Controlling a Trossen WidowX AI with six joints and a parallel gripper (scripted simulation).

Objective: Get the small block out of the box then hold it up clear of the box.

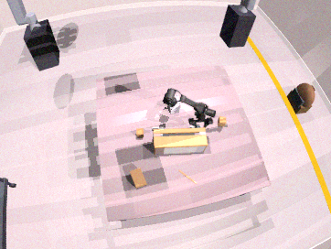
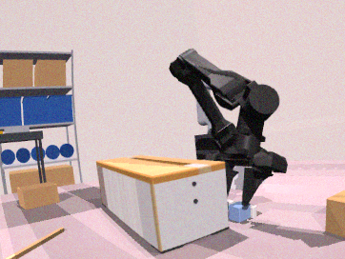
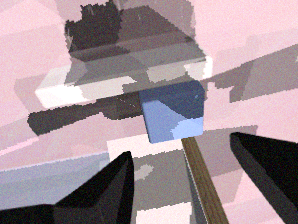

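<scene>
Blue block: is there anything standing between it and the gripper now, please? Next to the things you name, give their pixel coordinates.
Nothing visible stands between the open gripper (image 1: pixel 201 124) (image 2: pixel 238 204) (image 3: pixel 182 143) and the blue block (image 2: pixel 238 213) (image 3: pixel 172 114). A white bar (image 2: pixel 253 211) (image 3: pixel 67 94) lies close beside the block, on its far side in the wrist view.

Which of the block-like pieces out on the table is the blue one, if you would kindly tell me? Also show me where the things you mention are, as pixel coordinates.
The small block (image 2: pixel 239 212) (image 3: pixel 173 112) just outside the box (image 2: pixel 192 214), beneath the gripper (image 2: pixel 238 192); the others are orange-brown.
</scene>
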